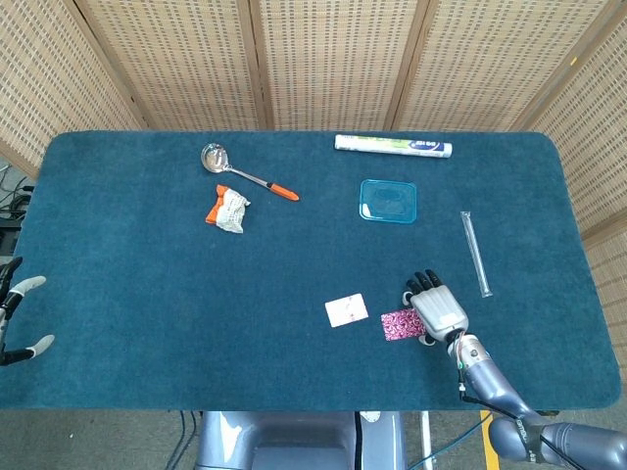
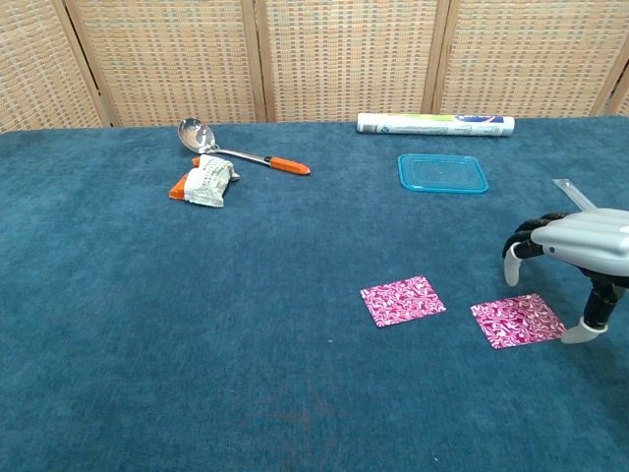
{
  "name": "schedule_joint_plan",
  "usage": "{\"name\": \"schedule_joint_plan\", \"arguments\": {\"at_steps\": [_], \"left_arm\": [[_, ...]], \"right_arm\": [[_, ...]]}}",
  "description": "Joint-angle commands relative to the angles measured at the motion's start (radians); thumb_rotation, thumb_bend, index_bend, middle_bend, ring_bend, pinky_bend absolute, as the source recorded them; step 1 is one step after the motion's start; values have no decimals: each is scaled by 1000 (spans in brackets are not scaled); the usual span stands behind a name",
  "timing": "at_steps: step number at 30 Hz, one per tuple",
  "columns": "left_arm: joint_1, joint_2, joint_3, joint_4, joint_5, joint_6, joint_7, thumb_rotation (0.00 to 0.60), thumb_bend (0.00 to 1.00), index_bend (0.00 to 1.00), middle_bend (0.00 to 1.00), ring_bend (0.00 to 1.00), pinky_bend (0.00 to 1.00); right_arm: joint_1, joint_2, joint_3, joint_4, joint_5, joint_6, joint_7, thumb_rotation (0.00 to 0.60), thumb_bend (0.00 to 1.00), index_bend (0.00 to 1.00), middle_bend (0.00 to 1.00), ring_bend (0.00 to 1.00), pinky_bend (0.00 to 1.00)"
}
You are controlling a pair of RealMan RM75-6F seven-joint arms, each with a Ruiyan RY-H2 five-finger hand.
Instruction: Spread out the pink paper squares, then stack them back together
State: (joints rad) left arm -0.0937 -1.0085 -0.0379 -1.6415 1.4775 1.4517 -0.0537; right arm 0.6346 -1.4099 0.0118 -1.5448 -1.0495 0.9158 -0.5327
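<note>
As both pink paper squares point(image 2: 403, 300) point(image 2: 517, 320) lie flat near the table's point(image 2: 147, 324) front edge, my right robot hand point(image 2: 575, 258) arches over one, empty; thin, limp paper, best pinched at a corner.

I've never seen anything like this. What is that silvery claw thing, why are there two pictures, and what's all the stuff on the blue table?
It is a two-armed robot with mechanical hands. One picture looks down from its head, the other forward from its chest, at the same table.

The silvery thing is its right hand, arched over one pink paper square with its fingertips near the square's edges; it does not seem to hold it. A second pink square lies apart, to the left. The left hand waits at the table's edge, empty.

Also lying there: a spoon with an orange handle, a crumpled wrapper, a blue lid, a white tube and a clear straw-like stick.
</note>
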Motion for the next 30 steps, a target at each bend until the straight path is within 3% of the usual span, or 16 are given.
{"name": "schedule_joint_plan", "arguments": {"at_steps": [1,13,30], "left_arm": [[1,1,0,0,-1,1,0,600,133,213,0,0,0],[1,0,-1,-1,-1,2,0,600,133,213,0,0,0],[0,0,-3,3,-5,0,-4,600,133,213,0,0,0]], "right_arm": [[2,-1,2,-1,0,-1,0,600,131,289,161,0,0],[60,-19,35,-46,4,-30,-37,600,131,287,157,0,0],[162,-118,92,22,117,-60,-100,600,131,287,157,0,0]]}}
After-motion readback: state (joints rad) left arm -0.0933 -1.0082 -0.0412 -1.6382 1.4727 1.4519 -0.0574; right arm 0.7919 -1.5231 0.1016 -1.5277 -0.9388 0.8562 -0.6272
